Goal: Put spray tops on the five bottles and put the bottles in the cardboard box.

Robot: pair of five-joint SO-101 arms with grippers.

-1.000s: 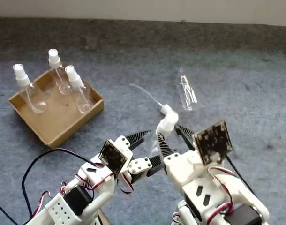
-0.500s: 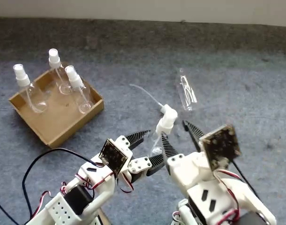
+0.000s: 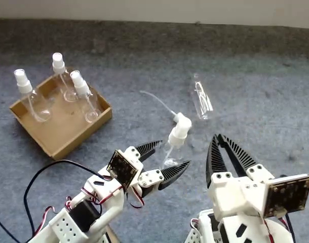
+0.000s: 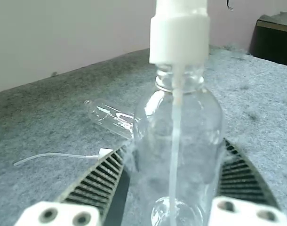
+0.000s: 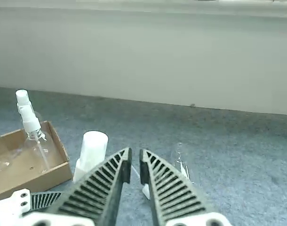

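1. Left end effector (image 3: 174, 153) is hugging the glass bottle (image 4: 179, 132) between its two fingers, and the bottle is standing up tall with a white spray top (image 4: 179, 33) sitting on its neck
2. Right end effector (image 5: 135, 153) is hanging just beside that bottle, with its fingers squeezed nearly together and nothing between them
3. Cardboard box (image 3: 86, 130) is sitting off to the left of the held bottle and a bit farther from the arms, and three bottles with tops (image 3: 81, 91) are already standing inside it
4. It looks like the next move is depending on this: the left arm is nearer the box and is holding the bottle, so it is needing to lift and swing left while keeping the bottle upright
5. One more empty bottle (image 3: 201, 103) is lying on its side on the bench (image 3: 266, 91), its long way pointing away from the arms, and a loose top (image 3: 157, 104) with a thin tube is lying near it
6. A second ago the right end effector was wrapping around the spray top; now it is letting go, pulling back and closing up, while the left one is keeping its hold in the same spot
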